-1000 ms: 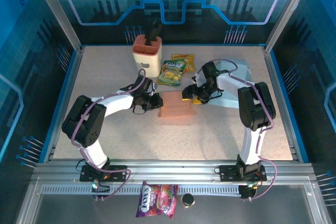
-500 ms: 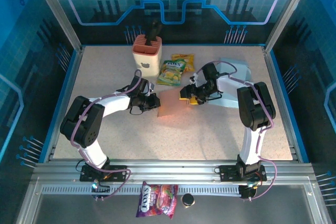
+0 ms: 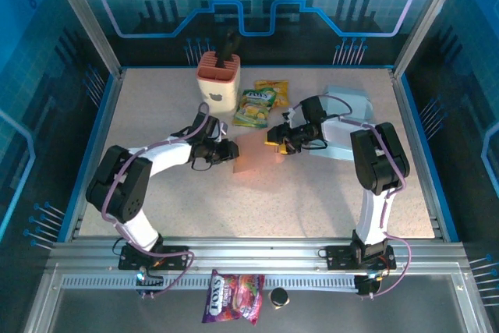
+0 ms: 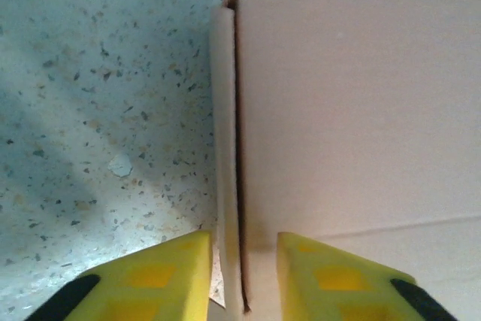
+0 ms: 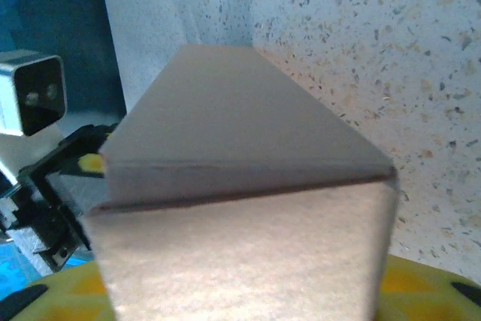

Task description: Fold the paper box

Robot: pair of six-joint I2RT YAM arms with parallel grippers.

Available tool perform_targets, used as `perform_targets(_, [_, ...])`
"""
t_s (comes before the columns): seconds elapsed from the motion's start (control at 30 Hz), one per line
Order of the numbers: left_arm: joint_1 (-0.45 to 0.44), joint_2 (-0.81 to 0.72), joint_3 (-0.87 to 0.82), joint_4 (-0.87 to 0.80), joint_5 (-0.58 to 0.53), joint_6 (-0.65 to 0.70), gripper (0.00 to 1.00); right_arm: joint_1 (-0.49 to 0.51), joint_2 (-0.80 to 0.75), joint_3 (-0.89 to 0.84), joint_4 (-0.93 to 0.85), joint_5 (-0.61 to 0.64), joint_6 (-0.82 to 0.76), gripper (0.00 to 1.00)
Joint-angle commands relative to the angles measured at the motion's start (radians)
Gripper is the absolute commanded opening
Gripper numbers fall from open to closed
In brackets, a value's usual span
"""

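While the box [image 3: 253, 154] stands central on the surface [image 3: 156, 107], the right gripper [image 3: 276, 139] clamps its end, seemingly to steady it; the left gripper [image 4: 242, 246] straddles a side wall for creasing, pinching or loose, I cannot tell.

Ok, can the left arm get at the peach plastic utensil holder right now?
Probably yes: the holder stands beyond the left gripper, bare tabletop between, once it leaves the pink paper box.

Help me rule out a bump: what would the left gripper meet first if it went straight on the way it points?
The paper box: its edge sits between the fingers of the left gripper, so it would likely press into cardboard at once.
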Motion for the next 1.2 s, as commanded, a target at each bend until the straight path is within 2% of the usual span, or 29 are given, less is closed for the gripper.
perform_targets(0.0, [0.008,-0.094,-0.013,-0.016,-0.038,0.028,0.35,0.003,-0.053,-0.029,0.103,-0.038,0.133,0.49])
perform_targets(0.13, [0.008,-0.169,-0.019,0.005,-0.055,0.014,0.43,-0.011,-0.075,-0.080,0.233,-0.054,0.303,0.44])
perform_targets(0.3, [0.007,-0.268,-0.032,0.071,-0.019,0.048,0.45,-0.028,-0.114,-0.154,0.370,-0.052,0.552,0.39])
perform_targets(0.4, [-0.026,-0.343,-0.045,0.131,0.069,0.228,0.45,-0.030,-0.144,-0.153,0.318,-0.063,0.656,0.36])
perform_targets(0.47, [-0.083,-0.386,-0.021,0.063,0.085,0.418,0.49,-0.029,-0.160,-0.141,0.234,-0.074,0.686,0.35])
perform_targets(0.53, [-0.159,-0.400,0.033,-0.085,0.052,0.643,0.54,-0.029,-0.181,-0.132,0.130,-0.080,0.701,0.34])
perform_targets(0.63, [-0.245,-0.376,0.104,-0.249,-0.036,0.861,0.56,-0.029,-0.213,-0.135,0.016,-0.091,0.715,0.34])
perform_targets(0.73, [-0.281,-0.383,0.096,-0.261,-0.082,1.039,0.60,-0.032,-0.251,-0.155,-0.050,-0.093,0.739,0.34])
perform_targets(0.8, [-0.292,-0.389,0.074,-0.226,-0.118,1.118,0.68,-0.029,-0.269,-0.162,-0.077,-0.095,0.747,0.34])
perform_targets(0.83, [-0.294,-0.384,0.070,-0.221,-0.119,1.153,0.70,-0.029,-0.277,-0.164,-0.099,-0.092,0.746,0.34])
perform_targets(0.93, [-0.298,-0.354,0.076,-0.240,-0.114,1.215,0.72,-0.029,-0.290,-0.168,-0.120,-0.097,0.755,0.34])
perform_targets(1.17, [-0.300,-0.293,0.066,-0.213,-0.127,1.256,0.75,-0.023,-0.317,-0.196,-0.119,-0.112,0.810,0.33])
